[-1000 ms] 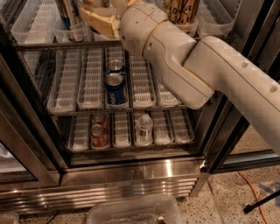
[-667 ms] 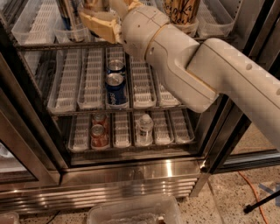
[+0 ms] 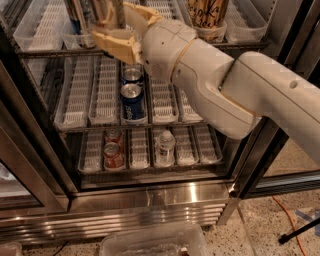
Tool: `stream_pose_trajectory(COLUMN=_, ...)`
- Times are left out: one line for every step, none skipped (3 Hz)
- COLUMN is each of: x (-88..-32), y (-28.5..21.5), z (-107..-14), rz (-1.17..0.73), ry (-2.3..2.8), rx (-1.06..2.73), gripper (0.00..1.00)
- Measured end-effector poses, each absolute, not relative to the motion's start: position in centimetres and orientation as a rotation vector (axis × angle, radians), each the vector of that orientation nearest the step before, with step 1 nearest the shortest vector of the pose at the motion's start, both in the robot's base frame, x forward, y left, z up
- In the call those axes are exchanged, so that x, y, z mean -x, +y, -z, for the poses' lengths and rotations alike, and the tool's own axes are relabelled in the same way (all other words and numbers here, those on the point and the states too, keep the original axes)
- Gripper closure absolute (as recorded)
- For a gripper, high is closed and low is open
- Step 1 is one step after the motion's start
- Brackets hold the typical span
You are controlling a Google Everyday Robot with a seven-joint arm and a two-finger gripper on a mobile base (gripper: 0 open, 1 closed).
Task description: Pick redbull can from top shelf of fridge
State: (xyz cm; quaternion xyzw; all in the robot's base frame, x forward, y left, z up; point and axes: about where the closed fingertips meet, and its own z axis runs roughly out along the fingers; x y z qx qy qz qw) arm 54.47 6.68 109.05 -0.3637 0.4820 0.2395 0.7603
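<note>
1. Roughly: gripper (image 3: 114,24) was up at top shelf (image 3: 42,25) level inside the fridge (image 3: 150,200). Its tan fingers (image 3: 116,46) were shut on the can, so the jaws stood only its width apart.
2. Redbull can (image 3: 76,17) was upright at the top shelf, in the gripper, its top cut off by the frame edge. It showed as a slim dark upright shape in the gap btwn the fingers.
3. Step in hand, my read: holding the can, grasp already made.
4. To do it well:
   - Keep the can's body centred btwn the fingers.
   - Keep the fingers level w/ mid-body, not the lid.
   - Come out straight along the lane so the lower finger doesn't catch a tray front.
   - Keep both fingers closed on it. A slim can prob. tips if one finger eases off.
5. Watch-outs:
   - Tan can w/ black script (image 3: 207,15) stood on the same shelf to the right, near the wrist.
   - Forearm crossed in front of the mid rack, above the Pepsi can (image 3: 132,100).
   - Lift-out should prob. go up a touch, then straight back.
6. Vs 0.7 s earlier: gripper sat slightly lower and the wrist looked rolled a little. Arm was otherwise approx. in the same place. Pepsi can hadn't moved.
</note>
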Motion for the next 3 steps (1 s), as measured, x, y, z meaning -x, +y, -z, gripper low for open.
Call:
stream_pose_trajectory(x=-53.6, y=6.5, z=-108.2, rz=-0.545, ry=1.071, rx=0.805, gripper=1.00)
stream_pose_trajectory(x=-52.7, y=6.0, z=-107.4, rz=-0.566, ry=1.083, rx=0.806, gripper=1.00)
stream_pose_trajectory(x=-51.7, y=5.4, z=-106.7, rz=-0.585, ry=1.093, rx=0.805, gripper=1.00)
